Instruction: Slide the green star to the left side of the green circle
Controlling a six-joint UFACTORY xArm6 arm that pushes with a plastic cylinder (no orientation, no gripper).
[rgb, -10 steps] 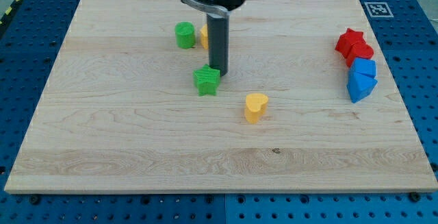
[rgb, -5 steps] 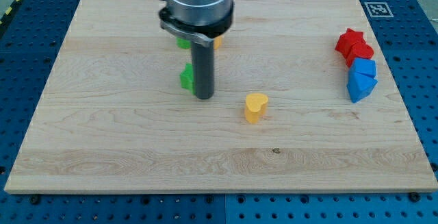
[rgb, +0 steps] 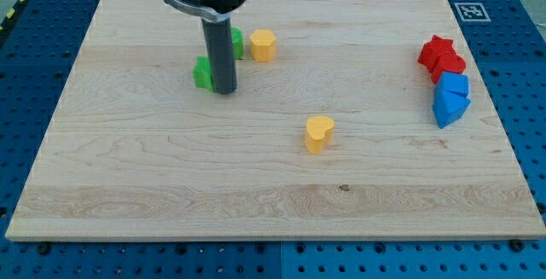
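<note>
The green star lies on the wooden board, left of centre near the view's top, partly hidden behind my rod. My tip rests against the star's right side. The green circle sits just above and to the right of the star, largely covered by the rod, so only its right edge shows.
A yellow block stands right of the green circle. A yellow heart lies near the board's middle. At the view's right edge sit a red star, a second red block and two blue blocks.
My tip has moved left and toward the view's top, pushing the green star with it from near the board's middle to just below-left of the green circle.
</note>
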